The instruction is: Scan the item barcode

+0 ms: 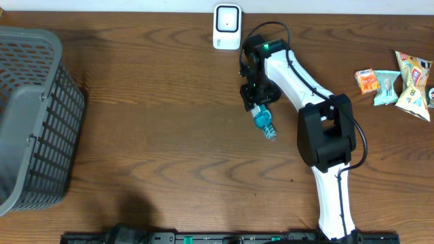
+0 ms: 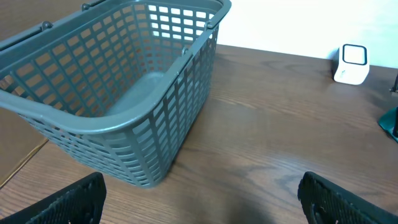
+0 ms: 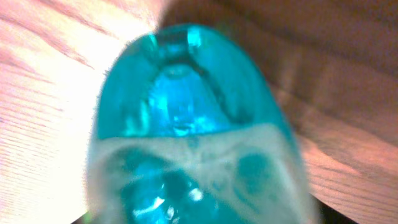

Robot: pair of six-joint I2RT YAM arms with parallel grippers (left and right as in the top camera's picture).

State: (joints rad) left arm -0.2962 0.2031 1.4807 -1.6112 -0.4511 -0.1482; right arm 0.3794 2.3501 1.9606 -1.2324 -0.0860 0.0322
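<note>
Wood table (image 1: 169, 102), scanner (image 1: 226, 27) at the far edge. Bottle (image 1: 263, 120) is mid-table, right at the right gripper (image 1: 257, 100). Its long axis is diagonal: one end at the fingers, the other pointing away from the scanner. Right arm is nearer. Can't tell whether its jaws grip the bottle. Left gripper (image 2: 202, 196) is spread wide and empty, by the basket (image 2: 124, 93).

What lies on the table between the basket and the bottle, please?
Nothing: in the overhead view, only bare table lies between the basket and the bottle.
</note>
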